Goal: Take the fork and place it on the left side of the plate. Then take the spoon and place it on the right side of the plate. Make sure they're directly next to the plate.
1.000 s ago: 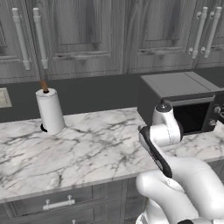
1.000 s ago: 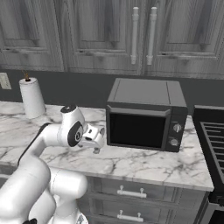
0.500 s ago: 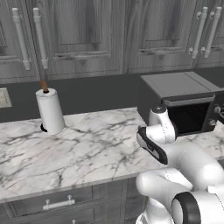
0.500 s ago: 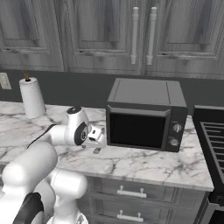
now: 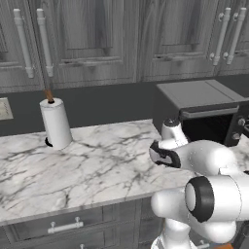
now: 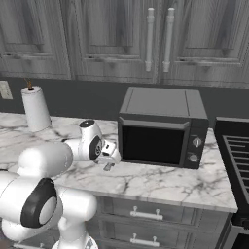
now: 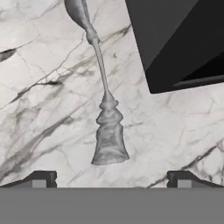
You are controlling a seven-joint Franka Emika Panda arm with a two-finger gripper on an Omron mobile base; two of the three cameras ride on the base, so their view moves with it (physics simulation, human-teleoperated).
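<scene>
**Spoon under the open hand, beside the microwave**

Here the gripper (image 7: 109,177) hung over the marble counter (image 7: 39,109) with its two dark fingertips (image 7: 41,178) set wide apart and nothing between them. Just ahead of the tips, and centred between them, lay the spoon (image 7: 103,96): a grey metal piece flat on the stone, its flared handle end nearest the hand and its slim neck running away from the hand toward the bowl. The bowl was cut off by the far edge of the hand view, so its shape could not be made out in full.

Ahead of the hand and off to one side stood the microwave (image 6: 163,131), its dark front corner close beside the spoon's neck but apart from it; it was the nearest thing crowding that side of the hand. In the right base view the gripper (image 6: 110,160) sat low over the counter just in front of the microwave's door edge, and a small grey shape under it was probably the spoon, though too small to tell.

Well away from the hand, on the far side of the arm, a paper towel roll (image 5: 55,122) stood upright against the back wall. Grey cabinet doors (image 5: 87,39) hung above the counter. In the left base view the gripper showed at the front of the arm, but the spoon could not be made out beneath it.
</scene>
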